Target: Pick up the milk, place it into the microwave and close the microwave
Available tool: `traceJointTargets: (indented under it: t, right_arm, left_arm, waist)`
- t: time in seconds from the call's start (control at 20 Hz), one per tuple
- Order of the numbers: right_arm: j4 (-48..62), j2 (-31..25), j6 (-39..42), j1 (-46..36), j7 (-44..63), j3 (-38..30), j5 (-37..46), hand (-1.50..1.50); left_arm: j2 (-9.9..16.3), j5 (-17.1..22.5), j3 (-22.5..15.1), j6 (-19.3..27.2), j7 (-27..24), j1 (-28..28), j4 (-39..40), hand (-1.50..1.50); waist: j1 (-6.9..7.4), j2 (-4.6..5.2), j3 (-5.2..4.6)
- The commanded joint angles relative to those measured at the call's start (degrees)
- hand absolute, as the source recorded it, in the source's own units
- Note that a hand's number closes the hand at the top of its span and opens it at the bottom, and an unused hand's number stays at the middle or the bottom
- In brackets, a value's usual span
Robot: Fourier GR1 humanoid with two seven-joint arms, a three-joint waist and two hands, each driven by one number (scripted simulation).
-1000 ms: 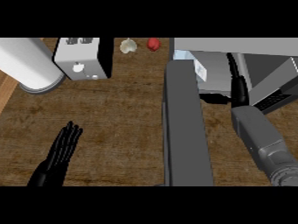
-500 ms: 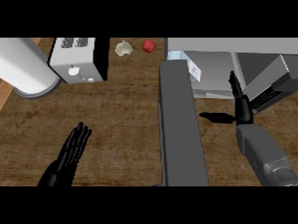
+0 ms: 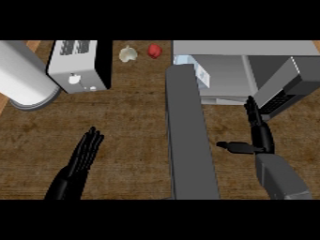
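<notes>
**Robot hand open beside the microwave, door swung wide**

Right robot hand [image 3: 258,136] sits at the view's right, on the end of a grey forearm [image 3: 281,177] that rises from the lower edge. Its fingers [image 3: 251,111] are straight and point up toward the microwave, while the thumb [image 3: 233,146] sticks out sideways to the left. It holds nothing. The fingertips lie just below the microwave's open front, close to the dark control panel [image 3: 287,93] that slants along its right side.

Left of this hand, the microwave door [image 3: 190,136] stands wide open, showing as a long grey slab that runs from the oven's left corner down to the lower edge. It divides the view in two. The microwave [image 3: 245,51] itself is a grey box at the upper right, with a pale cavity showing behind the door hinge. A light carton-like shape [image 3: 198,74], probably the milk, sits at the left of that cavity, though little of it can be made out.

Left robot hand [image 3: 86,151] rests open at the lower left, fingers straight and pointing up, apart from everything else.

Brown wood-grain tabletop [image 3: 127,126] carries the rest. A white toaster [image 3: 78,64] stands at the upper left, with a large white cylinder [image 3: 13,70] tilted beside it. Between toaster and microwave lie a pale garlic bulb [image 3: 127,54] and a small red fruit [image 3: 155,50], side by side.
</notes>
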Motion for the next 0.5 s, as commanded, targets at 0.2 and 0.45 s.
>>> traceJointTargets:
  t: [0.2,0.45]
  right_arm:
    - [-4.6,0.8,14.8,9.7,-8.4,0.5,-2.6,-1.5]
    - [-11.0,-0.7,18.8,14.1,-7.4,1.2,-4.7,-1.5]
  left_arm:
    - [3.5,0.7,-1.5,-5.8,3.8,-1.8,1.4,1.5]
    - [1.9,-6.9,-6.1,-2.2,3.7,-0.8,2.8,1.5]
  waist:
    - [-1.21,-0.41,-0.06]
    - [-1.4,-0.55,-0.09]
